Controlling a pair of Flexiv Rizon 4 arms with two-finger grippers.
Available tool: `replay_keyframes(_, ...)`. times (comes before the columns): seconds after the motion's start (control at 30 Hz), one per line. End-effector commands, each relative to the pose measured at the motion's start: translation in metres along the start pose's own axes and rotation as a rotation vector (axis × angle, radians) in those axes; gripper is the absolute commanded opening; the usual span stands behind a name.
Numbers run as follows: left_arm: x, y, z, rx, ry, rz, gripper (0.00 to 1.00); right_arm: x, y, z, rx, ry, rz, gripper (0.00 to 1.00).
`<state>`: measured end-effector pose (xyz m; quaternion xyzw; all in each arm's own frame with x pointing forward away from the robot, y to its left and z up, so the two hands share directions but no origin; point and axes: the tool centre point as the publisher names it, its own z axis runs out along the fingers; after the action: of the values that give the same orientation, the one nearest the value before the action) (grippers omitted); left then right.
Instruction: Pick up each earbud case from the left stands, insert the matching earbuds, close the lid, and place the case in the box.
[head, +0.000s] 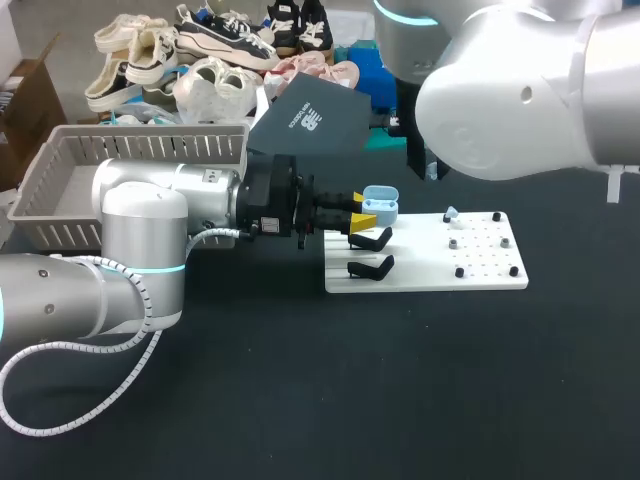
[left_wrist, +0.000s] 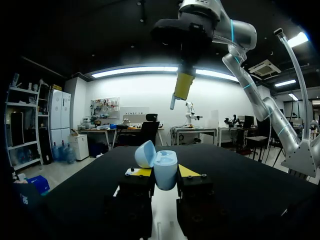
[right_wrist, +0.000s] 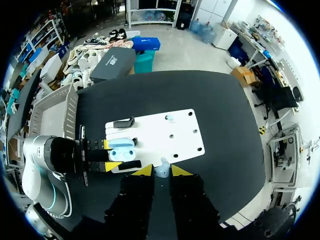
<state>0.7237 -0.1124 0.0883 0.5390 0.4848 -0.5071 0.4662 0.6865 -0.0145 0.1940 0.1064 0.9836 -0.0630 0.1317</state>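
Silver arms (head: 140, 215), cyan joint rings (head: 165, 268), black yellow-tipped hand (head: 360, 208), coiled white cable (head: 70, 350)

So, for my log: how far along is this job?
Done: the blue earbud case is off the stands, open, in the left pincer. In hand: the right pincer grips one earbud. Left: seating it and the second earbud on the white board, closing the lid, then the gray box.

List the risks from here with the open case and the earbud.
The right end effector holds the small earbud at its very tips; it may slip or tilt. The left end effector holds the open case by its sides alone, so a push could shift it.
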Motion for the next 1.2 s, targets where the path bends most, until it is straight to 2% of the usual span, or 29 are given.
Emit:
replay_keyframes(0.03, 0.007, 0.001, 0.002, -0.001, -0.014, 0.001, 0.0, 0.005, 0.002, -0.008, 0.021, 0.05, 0.098, 0.0)
replay_keyframes(0.2, 0.007, 0.001, 0.002, -0.001, -0.014, 0.001, 0.0, 0.011, 0.007, -0.011, 0.012, 0.114, 0.139, 0.0)
replay_keyframes(0.53, 0.007, 0.001, 0.002, -0.001, -0.014, 0.001, 0.0, 0.018, 0.03, 0.007, 0.038, 0.13, 0.147, 0.0)
replay_keyframes(0.77, 0.007, 0.001, 0.002, -0.001, -0.014, 0.001, 0.0, 0.016, 0.04, 0.012, 0.026, 0.145, 0.152, 0.0)
replay_keyframes(0.9, 0.007, 0.001, 0.002, -0.001, -0.014, 0.001, 0.0, 0.015, 0.042, 0.012, 0.001, 0.178, 0.15, 0.0)
replay_keyframes(0.97, 0.007, 0.001, 0.002, -0.001, -0.014, 0.001, 0.0, 0.015, 0.044, 0.012, -0.054, 0.248, 0.148, 0.0)
replay_keyframes(1.2, 0.007, 0.001, 0.002, -0.001, -0.014, 0.001, 0.0, 0.013, 0.043, 0.013, -0.048, 0.224, 0.161, 0.0)
